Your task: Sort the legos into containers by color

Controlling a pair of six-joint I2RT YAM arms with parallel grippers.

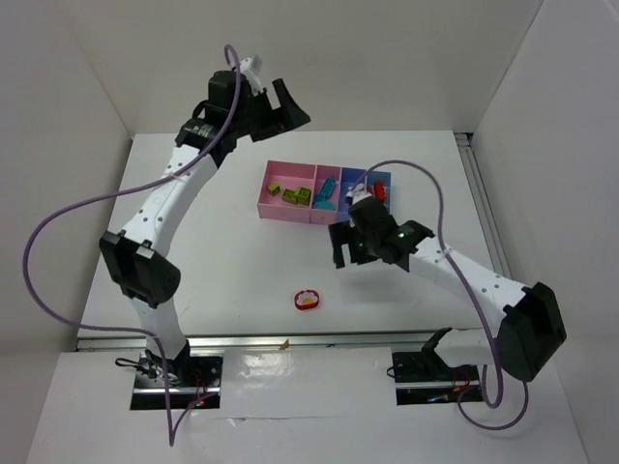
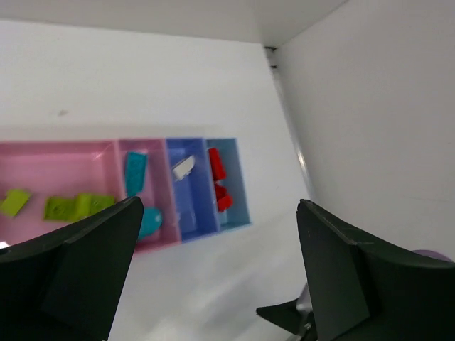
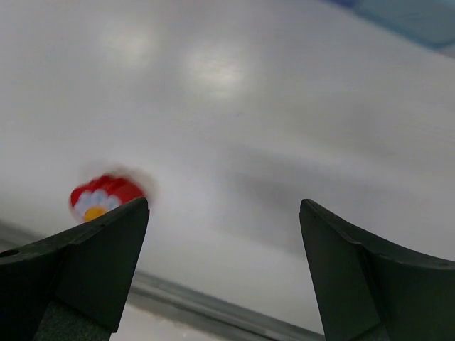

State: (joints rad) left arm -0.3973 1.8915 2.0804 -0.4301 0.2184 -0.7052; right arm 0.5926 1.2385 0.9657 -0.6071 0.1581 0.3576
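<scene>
The containers are a joined row at mid-table. Its wide pink bin holds lime green legos, the narrow pink bin teal legos, the dark blue bin a white lego, and the light blue bin red legos. A round red-rimmed piece with a white and yellow centre lies alone nearer the front. My left gripper is raised high behind the bins, open and empty. In front of the bins my right gripper hangs open and empty; the round piece shows beside its left finger.
White walls enclose the table at the back and on both sides. A metal rail runs along the front edge. Purple cables loop from both arms. A corner of the blue bins shows at the top right of the right wrist view.
</scene>
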